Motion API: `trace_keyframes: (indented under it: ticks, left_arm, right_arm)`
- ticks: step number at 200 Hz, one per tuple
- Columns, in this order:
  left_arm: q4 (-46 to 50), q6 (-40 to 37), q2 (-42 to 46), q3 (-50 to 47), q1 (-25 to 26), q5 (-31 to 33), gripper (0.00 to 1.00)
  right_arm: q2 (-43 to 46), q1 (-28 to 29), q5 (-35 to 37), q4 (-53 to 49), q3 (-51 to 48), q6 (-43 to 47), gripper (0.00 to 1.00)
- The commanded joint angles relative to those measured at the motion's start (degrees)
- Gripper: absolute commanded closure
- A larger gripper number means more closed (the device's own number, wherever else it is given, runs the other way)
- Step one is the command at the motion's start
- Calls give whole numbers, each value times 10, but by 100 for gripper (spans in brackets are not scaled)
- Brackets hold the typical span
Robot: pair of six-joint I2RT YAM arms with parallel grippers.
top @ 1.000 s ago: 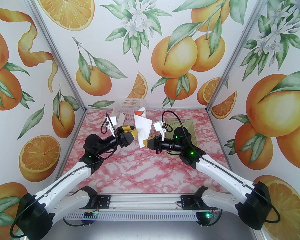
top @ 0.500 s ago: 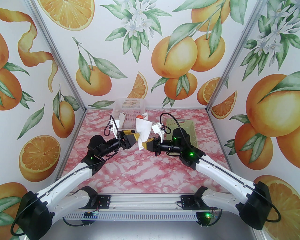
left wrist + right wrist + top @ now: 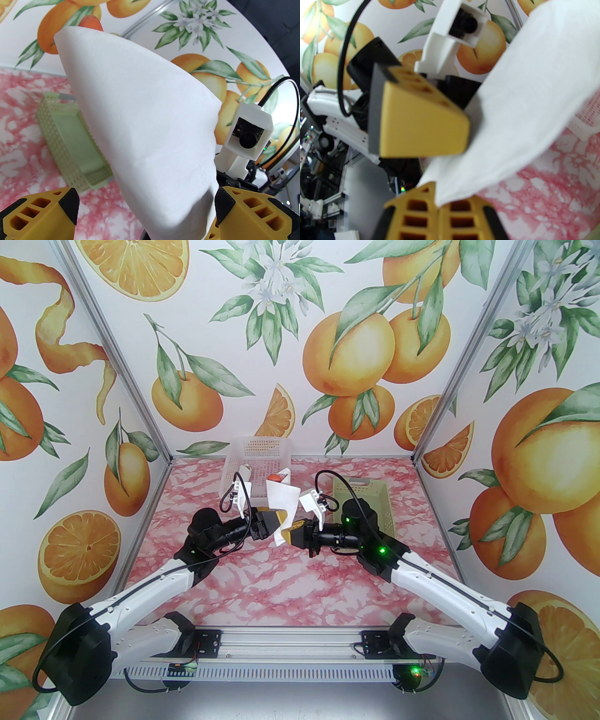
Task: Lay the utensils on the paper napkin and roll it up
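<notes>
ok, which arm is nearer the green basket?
Right. The right arm overlaps the green basket from above; the right hand is shut on the napkin roll beside it. The left hand, open, straddles the roll.

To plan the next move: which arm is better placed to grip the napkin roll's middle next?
Left, probably: the left claw, open, straddles the napkin roll, while the right claw is shut on its lower end.
</notes>
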State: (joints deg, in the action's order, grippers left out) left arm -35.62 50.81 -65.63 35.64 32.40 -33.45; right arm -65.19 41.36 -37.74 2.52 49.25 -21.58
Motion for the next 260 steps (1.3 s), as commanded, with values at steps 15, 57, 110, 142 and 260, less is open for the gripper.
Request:
trace_keyframes:
  ticks: [15,57,110,142,260]
  left_arm:
    - [-74,-23,1,45,5,-26,13]
    - [-53,-55,17,61,5,-31,27]
    - [-31,-77,22,71,5,-28,42]
    - [-17,-87,21,80,5,-27,47]
    - [27,-115,37,86,4,1,78]
  right_arm:
    - [4,6,-4,-12,20,19,100]
    - [7,6,-2,-20,14,21,100]
    - [17,6,3,-6,1,12,100]
    - [17,6,-4,-7,-4,11,100]
    - [39,-23,-42,-34,-7,8,57]
